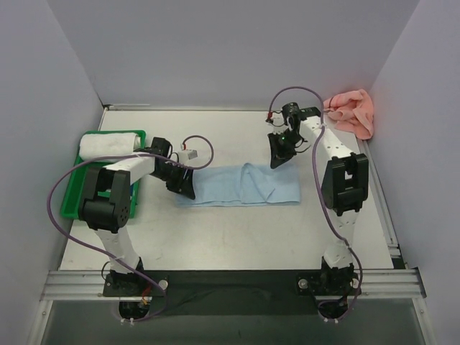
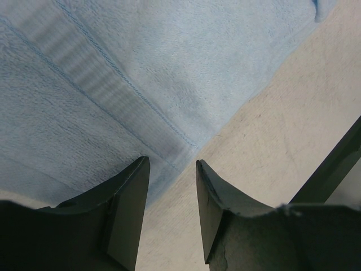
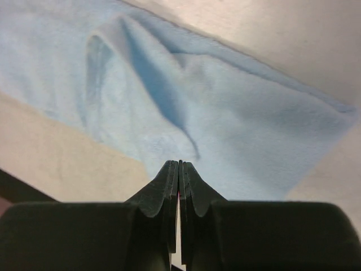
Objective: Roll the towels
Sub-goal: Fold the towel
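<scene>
Left end effector [image 2: 172,186]: jaws apart, at the 9 o'clock corner of the blue towel [image 1: 244,185], which lies flat at the centre of the bench [image 1: 237,237]. Right end effector [image 3: 179,175]: jaws together, empty, over its 3 o'clock half. Unrolled pink towel [image 1: 352,111]: bunched, 1 o'clock. Risk: mid-length ridge [image 1: 248,172] and corner-only pinch would probably skew the roll.

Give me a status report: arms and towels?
Left gripper open at light blue towel left end. Right gripper shut, empty, above it. Towel flat, not rolled, ridge mid-strip. Pink towel bunched, far right corner.
</scene>
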Robot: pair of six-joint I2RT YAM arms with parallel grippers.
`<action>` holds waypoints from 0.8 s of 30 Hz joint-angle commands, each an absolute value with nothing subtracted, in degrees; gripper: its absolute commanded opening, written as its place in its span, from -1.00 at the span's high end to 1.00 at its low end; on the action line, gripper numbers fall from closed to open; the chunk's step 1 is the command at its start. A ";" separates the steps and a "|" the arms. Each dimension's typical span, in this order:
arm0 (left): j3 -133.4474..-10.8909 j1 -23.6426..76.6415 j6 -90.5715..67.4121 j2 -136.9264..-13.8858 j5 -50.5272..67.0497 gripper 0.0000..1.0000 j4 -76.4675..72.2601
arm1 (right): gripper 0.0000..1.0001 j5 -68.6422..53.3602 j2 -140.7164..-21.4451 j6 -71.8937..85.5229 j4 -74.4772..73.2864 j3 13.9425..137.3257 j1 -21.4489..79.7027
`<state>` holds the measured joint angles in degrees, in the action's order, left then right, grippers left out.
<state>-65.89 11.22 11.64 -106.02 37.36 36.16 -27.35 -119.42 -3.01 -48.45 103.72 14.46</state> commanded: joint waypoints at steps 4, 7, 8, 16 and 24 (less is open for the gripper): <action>-68.38 11.34 11.95 -106.61 38.85 0.02 34.89 | 1.00 -17.40 -124.09 -5.27 -48.52 102.13 15.64; -68.73 11.34 11.95 -107.14 38.67 0.02 34.98 | 1.00 -18.54 -125.94 -5.19 -48.25 103.01 15.73; -68.82 11.34 11.95 -107.31 38.67 0.02 34.89 | 1.00 -18.63 -126.30 -5.10 -48.25 103.53 15.82; -68.91 11.34 11.95 -107.93 38.76 0.02 34.89 | 0.92 -19.95 -127.97 -6.06 -48.34 103.97 18.19; -68.73 11.34 11.95 -108.19 38.94 0.02 34.98 | 0.76 -25.30 -126.48 -7.12 -51.24 105.47 20.39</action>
